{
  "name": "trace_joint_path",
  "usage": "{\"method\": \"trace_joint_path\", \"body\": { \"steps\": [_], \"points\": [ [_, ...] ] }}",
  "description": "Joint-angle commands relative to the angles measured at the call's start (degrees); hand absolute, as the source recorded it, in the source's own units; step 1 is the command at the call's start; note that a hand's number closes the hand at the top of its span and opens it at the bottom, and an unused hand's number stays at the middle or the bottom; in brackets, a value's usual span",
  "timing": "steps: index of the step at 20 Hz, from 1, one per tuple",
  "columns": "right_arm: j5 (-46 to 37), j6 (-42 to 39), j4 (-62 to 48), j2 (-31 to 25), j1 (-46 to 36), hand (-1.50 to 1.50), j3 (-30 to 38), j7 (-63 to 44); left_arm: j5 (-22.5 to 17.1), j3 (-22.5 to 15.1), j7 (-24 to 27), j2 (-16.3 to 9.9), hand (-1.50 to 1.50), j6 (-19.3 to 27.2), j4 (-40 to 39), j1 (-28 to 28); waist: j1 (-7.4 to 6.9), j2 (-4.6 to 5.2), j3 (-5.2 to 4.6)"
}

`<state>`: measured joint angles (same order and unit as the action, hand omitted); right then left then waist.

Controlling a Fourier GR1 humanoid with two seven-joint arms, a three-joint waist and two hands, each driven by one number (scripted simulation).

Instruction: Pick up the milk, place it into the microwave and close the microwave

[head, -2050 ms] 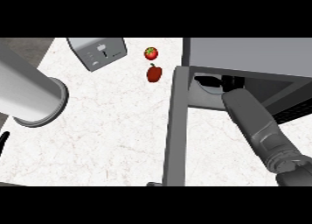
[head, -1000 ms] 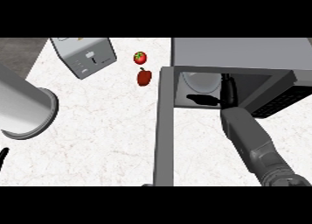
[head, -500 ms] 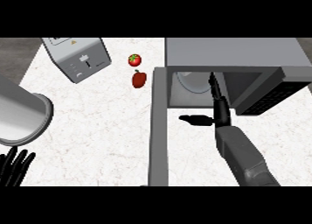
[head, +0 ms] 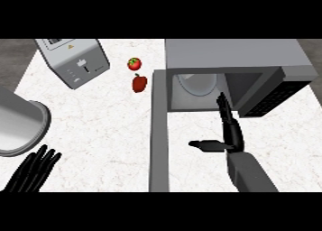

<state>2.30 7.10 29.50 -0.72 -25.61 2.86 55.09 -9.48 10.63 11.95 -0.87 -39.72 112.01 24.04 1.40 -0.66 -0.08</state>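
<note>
You can see the glass plate inside the microwave [head: 233, 56], whose door [head: 160, 135] hangs wide open. Your right hand [head: 228, 131] sits just outside, fingers straight. Your left hand [head: 33, 171] rests open, low at the left.

Right hand [head: 230, 131]: matte black, with slender segmented fingers and a separate thumb. It is mounted on a smooth grey cylindrical forearm [head: 248, 173]. Left hand [head: 31, 173]: identical black finish and slender fingers.

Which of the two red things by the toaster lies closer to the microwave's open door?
The lower, darker red pepper; the rounder tomato sits farther back, nearer the toaster.
</note>
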Motion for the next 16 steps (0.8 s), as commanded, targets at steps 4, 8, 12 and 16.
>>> {"method": "trace_joint_path", "body": {
  "steps": [4, 8, 12, 16],
  "points": [
    [3.60, -7.07, 19.23, -0.58, 16.68, -1.50, -3.03, -1.25, 7.07, -4.06, 0.08, -0.11, 1.50, 1.73, -3.80, -7.06, 0.88, 0.06, -0.06],
    [6.17, -10.46, 33.84, -4.22, 25.26, 1.50, -4.15, -6.57, 12.69, -11.38, 0.12, 0.85, 1.50, 5.87, -3.48, -7.26, 0.36, 0.19, -0.05],
    [8.19, -10.31, 45.96, -4.79, 34.71, -1.50, -5.02, -10.90, 18.38, -15.15, 1.23, 0.86, 1.50, 8.47, -8.16, -11.16, 0.44, 0.32, -0.06],
    [13.56, -13.12, 52.16, -9.58, 36.07, -1.50, -0.01, -15.88, 20.29, -19.97, -2.16, 0.86, 1.50, 17.71, -12.45, -20.30, -0.24, 0.57, 0.03]
  ]
}}
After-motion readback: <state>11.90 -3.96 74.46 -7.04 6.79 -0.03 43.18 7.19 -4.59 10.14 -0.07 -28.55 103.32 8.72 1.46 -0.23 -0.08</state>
